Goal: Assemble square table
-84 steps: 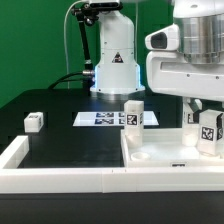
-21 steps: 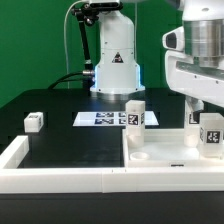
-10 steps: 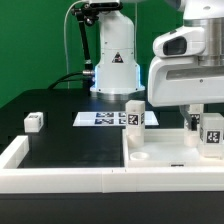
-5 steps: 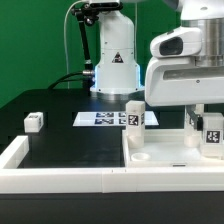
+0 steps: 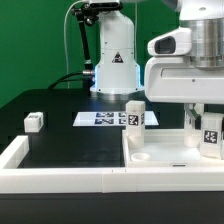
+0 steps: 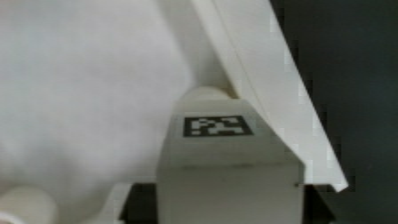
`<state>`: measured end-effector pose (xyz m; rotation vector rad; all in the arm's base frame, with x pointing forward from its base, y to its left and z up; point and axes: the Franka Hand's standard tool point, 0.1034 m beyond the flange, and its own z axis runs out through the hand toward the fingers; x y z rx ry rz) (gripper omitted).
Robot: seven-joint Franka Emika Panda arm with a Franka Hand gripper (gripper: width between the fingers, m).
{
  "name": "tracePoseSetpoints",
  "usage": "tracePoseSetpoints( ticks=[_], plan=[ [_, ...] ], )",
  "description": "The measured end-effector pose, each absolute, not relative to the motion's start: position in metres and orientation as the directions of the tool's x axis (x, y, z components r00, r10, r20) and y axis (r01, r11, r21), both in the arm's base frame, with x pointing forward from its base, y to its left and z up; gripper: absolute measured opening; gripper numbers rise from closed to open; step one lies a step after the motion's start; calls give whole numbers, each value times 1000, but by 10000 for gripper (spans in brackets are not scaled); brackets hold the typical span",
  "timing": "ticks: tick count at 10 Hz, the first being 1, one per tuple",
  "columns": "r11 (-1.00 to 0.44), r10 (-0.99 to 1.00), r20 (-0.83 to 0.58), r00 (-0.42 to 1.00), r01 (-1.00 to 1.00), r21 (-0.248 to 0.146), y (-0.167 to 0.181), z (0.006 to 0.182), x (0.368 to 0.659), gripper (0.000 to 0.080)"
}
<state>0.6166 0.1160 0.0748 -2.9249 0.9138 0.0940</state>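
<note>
The square table's white slab (image 5: 165,152) lies flat at the front right, against the white rail. One tagged white leg (image 5: 134,113) stands upright at the slab's far corner towards the exterior view's left. A second tagged leg (image 5: 209,133) stands upright over the slab's near corner at the exterior view's right, and my gripper (image 5: 209,136) is shut on it from above. In the wrist view this leg (image 6: 221,150) fills the gap between my two dark fingers (image 6: 150,200), its tag facing the camera, with the slab (image 6: 89,90) behind. A third leg (image 5: 34,121) lies on the black table at the exterior view's left.
The marker board (image 5: 100,118) lies flat behind the slab, in front of the arm's white base (image 5: 113,65). A long white rail (image 5: 60,178) borders the front of the black surface and turns back at the exterior view's left.
My jaws have closed on the upright leg at the exterior view's right. The hand and the leg have barely shifted since.
</note>
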Motion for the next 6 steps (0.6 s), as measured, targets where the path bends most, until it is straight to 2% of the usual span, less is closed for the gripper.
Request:
tracePoseSetpoints(
  ticks=[4,6],
  plan=[
    [-549,-830,-104,549,-835,-22,116,73,616,294],
    [-338,-936,-107,336,-941,3,115,73,616,294]
  ],
)
